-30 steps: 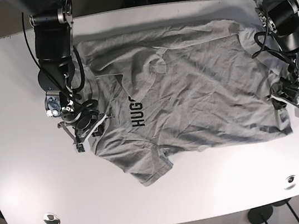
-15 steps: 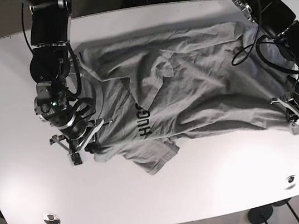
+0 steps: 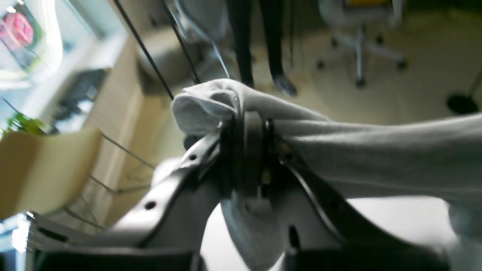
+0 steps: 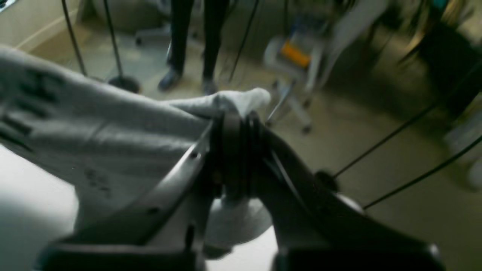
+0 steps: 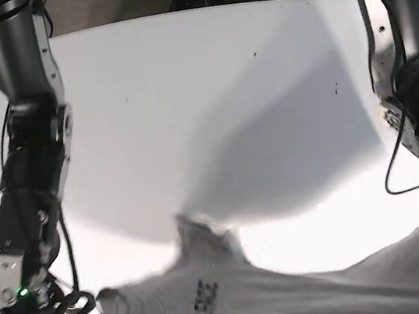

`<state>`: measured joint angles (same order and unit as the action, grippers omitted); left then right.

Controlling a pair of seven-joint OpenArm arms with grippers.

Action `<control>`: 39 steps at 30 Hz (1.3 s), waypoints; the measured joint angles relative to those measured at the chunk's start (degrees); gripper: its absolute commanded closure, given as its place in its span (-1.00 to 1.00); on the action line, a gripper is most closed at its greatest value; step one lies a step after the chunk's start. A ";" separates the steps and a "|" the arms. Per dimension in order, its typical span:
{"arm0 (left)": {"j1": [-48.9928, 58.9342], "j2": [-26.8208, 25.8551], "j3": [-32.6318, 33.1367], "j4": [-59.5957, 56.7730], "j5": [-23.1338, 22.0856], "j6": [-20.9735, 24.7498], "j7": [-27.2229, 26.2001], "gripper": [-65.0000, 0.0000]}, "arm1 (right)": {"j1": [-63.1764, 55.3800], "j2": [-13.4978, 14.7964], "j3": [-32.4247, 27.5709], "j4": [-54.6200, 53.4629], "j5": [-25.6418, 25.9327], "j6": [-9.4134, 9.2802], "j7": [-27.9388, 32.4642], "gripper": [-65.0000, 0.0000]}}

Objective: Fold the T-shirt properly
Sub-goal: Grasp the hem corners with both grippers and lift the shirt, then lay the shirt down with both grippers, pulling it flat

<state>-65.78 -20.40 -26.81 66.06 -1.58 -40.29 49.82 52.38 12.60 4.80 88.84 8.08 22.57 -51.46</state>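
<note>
- T-shirt (image 5: 293, 291): grey, dark lettering on the chest. Lifted off the tabletop (image 5: 209, 102) and stretched between both arms along the near edge; a bunched part, probably a sleeve, still reaches toward the table's middle. The far half of the top is bare.
- Left gripper (image 3: 246, 150): jaws pressed together on a fold of grey cloth, a bunch of fabric poking out past the tips. The cloth runs off taut to the side. In the base view this gripper sits at the near right corner, mostly cut off.
- Right gripper (image 4: 235, 154): jaws likewise clamped on a pinch of the shirt, the lettered panel trailing away from it. In the base view it is at the near left corner.
- Step in hand (judged): shirt held up and spread, ready to be laid out flat.
- To do it well: keep both pinches firm, keep the span taut and level, lower evenly so the trailing cloth lands first without creasing under.
- Risk: thin pinches may slip if tension rises unevenly.
</note>
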 measured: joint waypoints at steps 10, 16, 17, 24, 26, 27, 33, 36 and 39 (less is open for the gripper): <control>28.89 -0.76 -7.19 12.52 -0.72 -0.09 0.31 1.00 | -28.35 -1.49 2.86 14.14 0.96 0.63 -1.18 0.94; 50.77 0.61 -14.60 14.29 -0.96 -0.28 0.09 1.00 | -48.83 -4.02 6.71 18.58 1.29 0.83 -0.33 0.94; 54.21 1.79 -15.80 14.29 -0.98 -0.28 -0.33 1.00 | -53.11 -5.66 8.74 19.34 1.14 0.81 -0.90 0.94; 67.34 3.10 -19.12 19.17 -1.70 -0.35 -3.39 1.00 | -67.56 -8.13 11.76 24.06 1.16 1.68 -0.22 0.94; 69.72 4.22 -20.59 22.56 -1.64 -0.31 -3.58 1.00 | -70.16 -9.40 12.07 24.96 1.09 1.66 -0.22 0.94; 71.32 4.76 -20.83 24.33 -1.38 -0.28 -3.50 1.00 | -71.73 -9.88 12.02 25.33 1.11 1.66 -0.20 0.94; 77.72 4.76 -20.83 27.91 -1.42 -0.31 -3.56 0.63 | -77.37 -10.45 12.04 25.51 0.90 1.49 0.02 0.80; 79.93 4.31 -21.22 27.91 -0.79 -0.07 -3.56 -0.28 | -80.56 -10.75 12.15 25.62 0.11 1.44 -0.02 0.20; 82.58 3.96 -21.27 27.87 -0.81 -0.07 -3.58 -0.51 | -83.80 -11.19 12.22 26.49 0.81 1.07 0.39 -0.17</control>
<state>16.80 -16.45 -48.07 93.93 -2.39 -40.36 46.24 -31.42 1.41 17.02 115.33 8.88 23.64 -51.07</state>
